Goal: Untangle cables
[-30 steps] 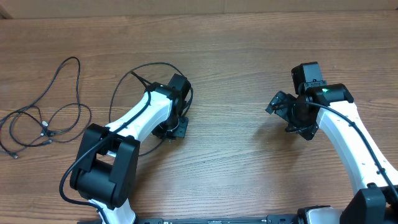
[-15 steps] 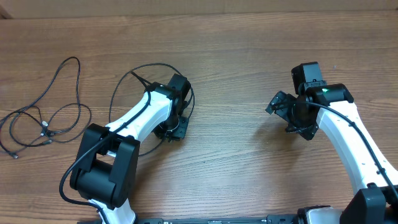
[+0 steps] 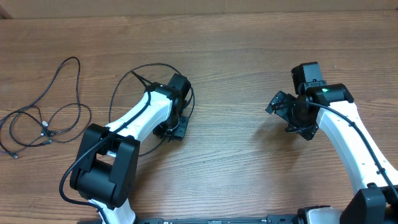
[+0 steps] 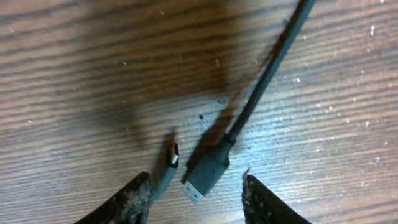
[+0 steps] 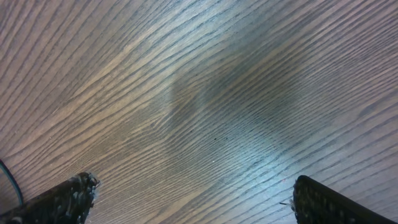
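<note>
A black cable (image 4: 267, 74) ends in a USB plug (image 4: 204, 176) with a blue insert, lying flat on the wood between the jaws of my left gripper (image 4: 196, 202). The jaws stand apart and the plug touches neither finger. A smaller metal-tipped plug (image 4: 169, 167) lies against the left finger (image 4: 132, 200). From overhead this cable loops (image 3: 155, 65) around my left gripper (image 3: 172, 129). More thin black cables (image 3: 46, 121) lie in a loose tangle at the far left. My right gripper (image 3: 289, 118) hangs open over bare wood, its fingers (image 5: 62, 199) wide apart.
The wooden table (image 3: 236, 168) ends at its far edge (image 3: 199, 14) along the top of the overhead view. The left arm's dark base link (image 3: 102, 168) sits at the near edge, the right arm's white link (image 3: 354, 149) at the near right.
My left gripper has gone from shut to open, letting the USB plug end lie loose on the table. Both arms stay where they were.
</note>
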